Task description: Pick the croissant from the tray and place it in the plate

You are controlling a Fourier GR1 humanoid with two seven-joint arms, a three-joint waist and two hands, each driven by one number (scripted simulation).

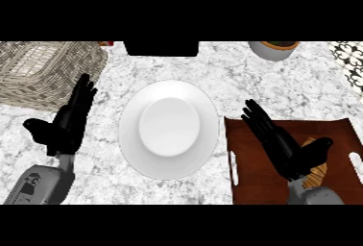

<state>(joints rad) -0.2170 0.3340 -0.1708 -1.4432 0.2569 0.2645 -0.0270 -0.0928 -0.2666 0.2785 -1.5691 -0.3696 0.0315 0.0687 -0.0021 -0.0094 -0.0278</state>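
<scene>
A white plate (142, 144) lies in the middle of the marble counter. To its right sits a brown tray (333, 132) with white handles. The croissant (318, 169) rests on the tray and only a tan sliver of it shows beside my right hand. My right hand (280, 144) hovers over the tray's left half, fingers straight and pointing up-left, thumb spread toward the croissant. My left hand (67, 125) stays open at the left of the plate, fingers up.
A wicker basket (42, 72) stands at the back left, just behind my left hand. A black box (162, 48) sits at the back centre, and a grey pot (273, 49) at the back right. A patterned object (352, 65) is at the right edge.
</scene>
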